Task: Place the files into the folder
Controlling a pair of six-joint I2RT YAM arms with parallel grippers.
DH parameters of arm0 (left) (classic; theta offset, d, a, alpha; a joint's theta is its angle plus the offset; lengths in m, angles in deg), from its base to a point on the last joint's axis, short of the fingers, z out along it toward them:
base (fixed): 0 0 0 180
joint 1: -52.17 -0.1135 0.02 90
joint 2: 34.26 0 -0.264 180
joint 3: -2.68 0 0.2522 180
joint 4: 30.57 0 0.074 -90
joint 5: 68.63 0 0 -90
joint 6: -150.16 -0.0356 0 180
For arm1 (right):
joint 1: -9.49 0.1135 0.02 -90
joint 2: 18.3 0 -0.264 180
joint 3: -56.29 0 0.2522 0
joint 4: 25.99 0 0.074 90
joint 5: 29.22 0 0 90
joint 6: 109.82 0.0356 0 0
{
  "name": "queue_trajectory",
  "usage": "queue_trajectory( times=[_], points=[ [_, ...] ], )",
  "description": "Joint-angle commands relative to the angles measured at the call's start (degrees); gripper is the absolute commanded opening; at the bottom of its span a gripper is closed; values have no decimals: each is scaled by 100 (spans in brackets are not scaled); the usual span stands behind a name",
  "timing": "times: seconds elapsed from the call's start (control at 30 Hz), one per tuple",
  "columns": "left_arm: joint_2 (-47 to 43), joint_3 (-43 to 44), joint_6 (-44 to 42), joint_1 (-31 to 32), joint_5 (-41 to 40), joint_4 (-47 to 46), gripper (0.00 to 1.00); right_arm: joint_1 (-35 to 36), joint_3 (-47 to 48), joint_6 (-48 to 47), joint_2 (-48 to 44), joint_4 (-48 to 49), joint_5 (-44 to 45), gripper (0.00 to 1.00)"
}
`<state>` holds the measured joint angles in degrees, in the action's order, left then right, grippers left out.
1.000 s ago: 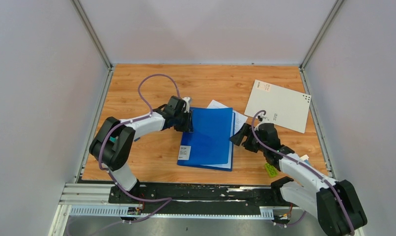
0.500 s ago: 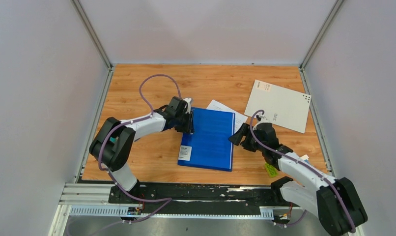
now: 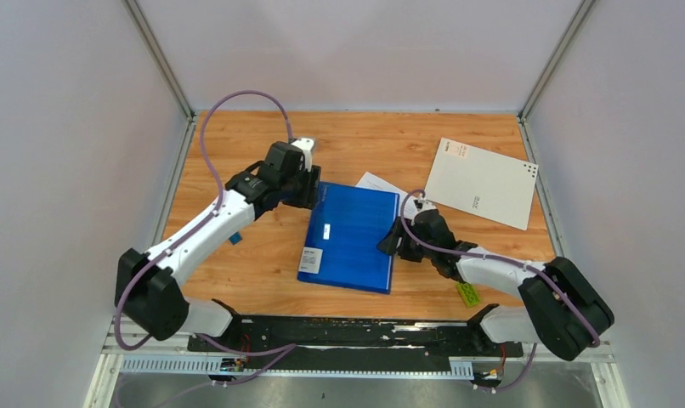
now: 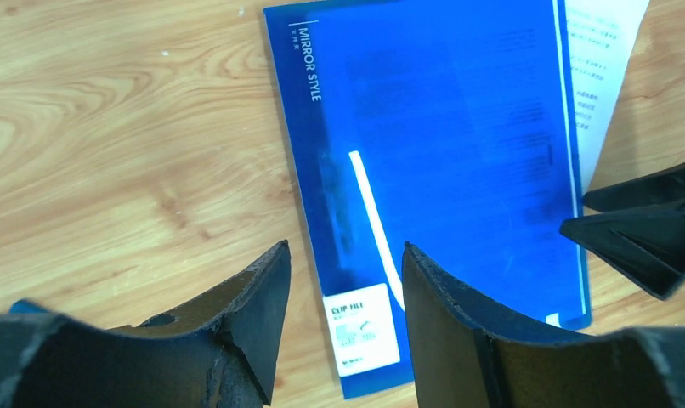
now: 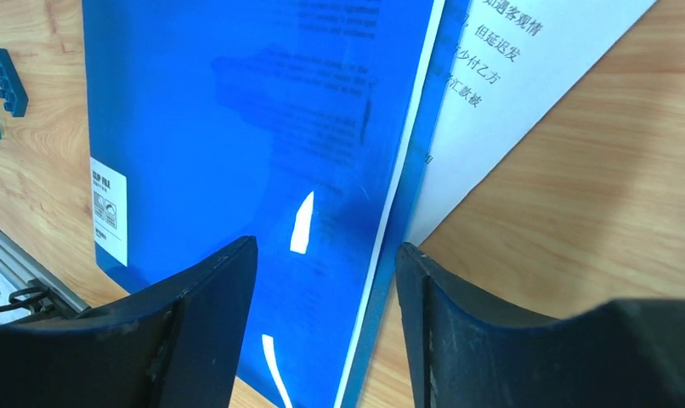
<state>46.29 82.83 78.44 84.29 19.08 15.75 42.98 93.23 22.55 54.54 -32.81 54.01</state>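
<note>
At the middle of the wooden table (image 3: pixel 254 263) lies a translucent blue plastic folder (image 3: pixel 348 242), shut flat, with a white label (image 3: pixel 312 259) near its near-left corner. One white printed paper sheet sits inside it, its black text showing through the cover. Another sheet lies beneath the folder, and one corner pokes out past the folder's far-right edge onto the wood.

From its base at the near left, the left arm (image 3: pixel 212 225) reaches long and diagonally toward the folder's far-left corner. Its left tool (image 4: pixel 343 255) hangs over the folder's spine edge, fingers spread, pinching nothing.

The right arm (image 3: pixel 492 272) is folded low, forearm stretched leftward along the table. The right tool (image 5: pixel 326 246) sits at the folder's right, open edge, fingers spread to either side of that edge line, gripping nothing.

A stiff pale grey card (image 3: pixel 482 183) lies well apart at the far right.
</note>
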Motion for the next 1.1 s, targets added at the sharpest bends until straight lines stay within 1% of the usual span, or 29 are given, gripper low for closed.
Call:
queue_trajectory(
  times=[0.0,0.07,0.17,0.3,0.4,0.47,0.53,0.6,0.67,0.7,0.77,0.87,1.0,1.07],
  points=[
    [-621,-90,-285,-187,-154,379,59,432,472,287,454,659,205,59],
    [-837,-305,-288,-243,-149,274,60,583,716,374,838,975,229,55],
    [-1025,-655,-249,-382,-69,128,61,612,1228,467,1607,1423,97,54],
    [-1013,-965,-247,-568,246,67,62,641,2048,604,2626,1855,-215,51],
    [-955,-1084,-282,-610,547,65,61,661,2727,450,2975,1588,-257,50],
    [-922,-1153,-253,-610,660,-25,60,654,2920,277,2918,1297,-184,51],
    [-819,-1201,-184,-610,763,-133,59,600,2946,122,2705,1014,-75,54],
    [-631,-1206,-70,-610,912,-272,57,464,2914,24,2501,697,-102,58],
    [-393,-1209,88,-606,1314,-549,54,274,2796,-69,2279,420,-129,63],
    [-210,-1197,181,-602,1458,-690,52,200,2703,-123,2161,290,-88,67],
    [96,-1123,332,-578,1620,-977,49,52,2541,-196,1885,-49,87,71],
    [611,-780,359,-473,1641,-1152,47,-194,2209,-102,1541,-350,215,78],
    [1375,-174,208,-391,1493,-1013,45,-267,1719,138,1175,-433,448,87],
    [1681,-11,177,-398,1386,-1012,44,-273,1618,239,1089,-532,563,88]
  ],
)
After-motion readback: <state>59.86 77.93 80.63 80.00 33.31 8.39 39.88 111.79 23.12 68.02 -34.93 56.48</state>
